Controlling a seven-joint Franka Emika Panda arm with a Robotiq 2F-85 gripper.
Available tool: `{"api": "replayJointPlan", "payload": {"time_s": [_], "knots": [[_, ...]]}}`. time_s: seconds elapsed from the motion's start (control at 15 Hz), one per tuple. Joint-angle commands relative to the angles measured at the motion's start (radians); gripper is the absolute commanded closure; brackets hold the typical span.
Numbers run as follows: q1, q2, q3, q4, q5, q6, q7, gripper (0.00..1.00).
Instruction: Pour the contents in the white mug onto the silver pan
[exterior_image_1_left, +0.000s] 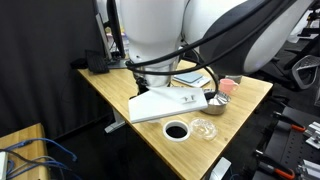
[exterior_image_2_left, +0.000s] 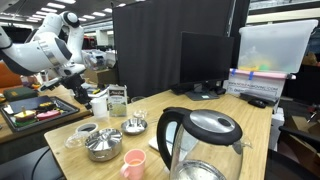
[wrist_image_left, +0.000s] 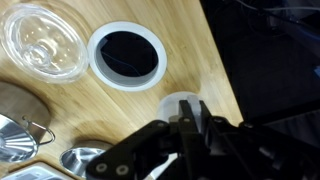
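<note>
The gripper (wrist_image_left: 194, 113) hangs at the white mug (wrist_image_left: 172, 103), pinching its rim. The silver pan (exterior_image_2_left: 135, 125) stands near

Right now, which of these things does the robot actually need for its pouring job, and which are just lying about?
Needed:
- white mug
- silver pan
- the hand

Lying about:
- white-rimmed dark cable hole
- glass lid
- silver bowl
- pink cup
- kettle
</note>
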Motion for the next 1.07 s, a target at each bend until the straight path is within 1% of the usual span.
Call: {"api": "replayJointPlan", "payload": {"time_s": [0.0,0.2,0.27,0.47,0.6,0.73,1.0], "knots": [[-0.022,-0.068,0.006,-0.043,0.038,0.012,-0.029,0.98],[-0.049,-0.116,0.013,-0.085,0.114,0.021,-0.057,0.98],[-0.054,-0.143,0.016,-0.106,0.147,0.005,-0.077,0.98],[-0.085,-0.204,0.016,-0.148,0.251,0.008,-0.191,0.98],[-0.115,-0.247,0.010,-0.160,0.314,0.003,-0.280,0.98],[-0.153,-0.276,0.001,-0.158,0.387,-0.009,-0.396,0.98],[-0.218,-0.270,-0.025,-0.150,0.545,0.006,-0.632,0.98]]}}
